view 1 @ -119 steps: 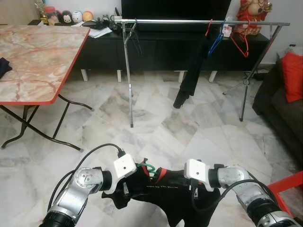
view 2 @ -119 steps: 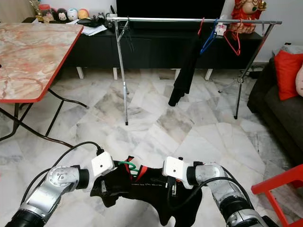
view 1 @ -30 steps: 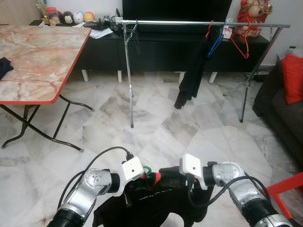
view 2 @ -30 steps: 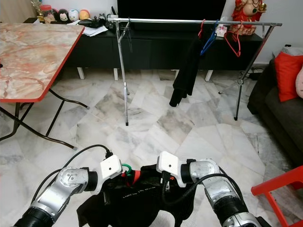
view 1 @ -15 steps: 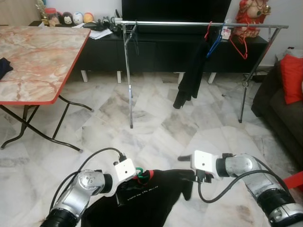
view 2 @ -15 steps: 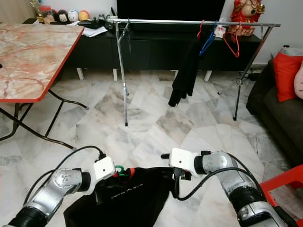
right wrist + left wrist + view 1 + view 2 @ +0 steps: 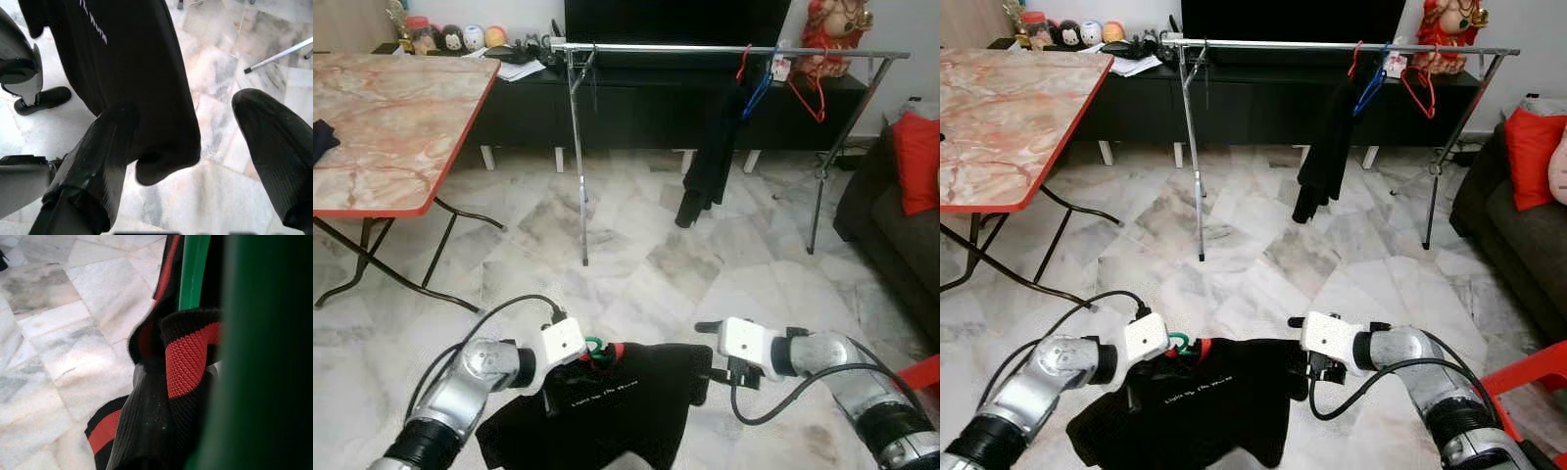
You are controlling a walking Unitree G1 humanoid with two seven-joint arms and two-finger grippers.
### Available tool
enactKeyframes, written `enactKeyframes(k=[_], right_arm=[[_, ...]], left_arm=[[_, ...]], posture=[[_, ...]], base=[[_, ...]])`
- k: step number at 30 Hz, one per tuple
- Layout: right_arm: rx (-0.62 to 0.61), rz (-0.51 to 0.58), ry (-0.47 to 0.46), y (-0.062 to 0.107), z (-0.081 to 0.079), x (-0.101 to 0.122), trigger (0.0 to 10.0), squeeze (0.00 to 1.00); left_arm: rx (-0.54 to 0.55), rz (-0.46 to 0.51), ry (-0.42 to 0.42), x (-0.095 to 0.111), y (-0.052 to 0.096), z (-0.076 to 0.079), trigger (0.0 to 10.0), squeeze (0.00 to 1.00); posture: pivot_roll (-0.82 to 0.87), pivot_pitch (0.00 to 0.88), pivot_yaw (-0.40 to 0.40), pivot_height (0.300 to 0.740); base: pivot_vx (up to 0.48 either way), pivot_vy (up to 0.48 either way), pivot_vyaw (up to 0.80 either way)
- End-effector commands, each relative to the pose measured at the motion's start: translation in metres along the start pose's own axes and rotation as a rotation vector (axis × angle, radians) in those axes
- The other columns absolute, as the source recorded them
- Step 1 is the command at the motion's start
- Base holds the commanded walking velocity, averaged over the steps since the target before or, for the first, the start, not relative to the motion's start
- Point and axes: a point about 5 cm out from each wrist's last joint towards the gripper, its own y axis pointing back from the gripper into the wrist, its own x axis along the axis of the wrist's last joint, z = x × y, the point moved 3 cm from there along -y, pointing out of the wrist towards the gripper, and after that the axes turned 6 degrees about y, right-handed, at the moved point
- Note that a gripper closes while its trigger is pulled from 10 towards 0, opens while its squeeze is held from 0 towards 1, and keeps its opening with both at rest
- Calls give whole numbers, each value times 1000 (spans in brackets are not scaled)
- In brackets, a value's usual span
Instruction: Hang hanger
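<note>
Carrying stage, before the hanging itself. My left end effector (image 7: 579, 354) holds the green hanger (image 7: 594, 346) by its shoulder, at the red-trimmed collar of the black shirt (image 7: 607, 397) that hangs from it, low in front of me over the marble floor (image 7: 636, 264). In the left wrist view the green plastic (image 7: 193, 271) and the red-banded collar (image 7: 188, 357) lie right against the camera, so I judge the fingers closed on the hanger, though only one black finger shows. My right end effector (image 7: 195, 161) stands spread wide, its two black fingers (image 7: 98, 161) apart with the shirt's sleeve hanging between them; whether the near finger touches the cloth I cannot tell. The clothes rail (image 7: 724, 47) stands well apart, across the floor, already carrying a dark garment (image 7: 710, 147) and several hangers. The next move, as I judge it, calls for taking hold of the shirt's sleeve side with my right end effector, then walking to the rail, lifting the hanger above the bar, and setting its hook over a bare stretch.
</note>
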Motion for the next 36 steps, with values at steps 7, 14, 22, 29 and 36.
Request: enactKeyframes(k=[7,14,22,29,36], right_arm=[[-10,1,-42,8,-1,-8,10000,0],[18,-15,-62,8,-8,-14,10000,0],[37,-9,-62,3,-13,-13,10000,0],[32,-31,-50,1,-13,-15,10000,0],[52,-54,-50,1,-19,-19,0,0]], left_arm=[[-73,12,-57,17,15,-7,0,0],[-119,59,-41,32,28,-13,0,0],[-158,106,-10,42,34,-11,0,0],[-202,135,0,49,35,-4,0,0],[-233,160,20,54,35,1,0,0]], posture=[[-42,0,-67,740],[-36,0,-71,740],[-34,0,-74,740],[-34,0,-74,740],[-32,0,-78,740]], base=[[0,0,0],[0,0,0],[0,0,0],[0,0,0],[0,0,0]])
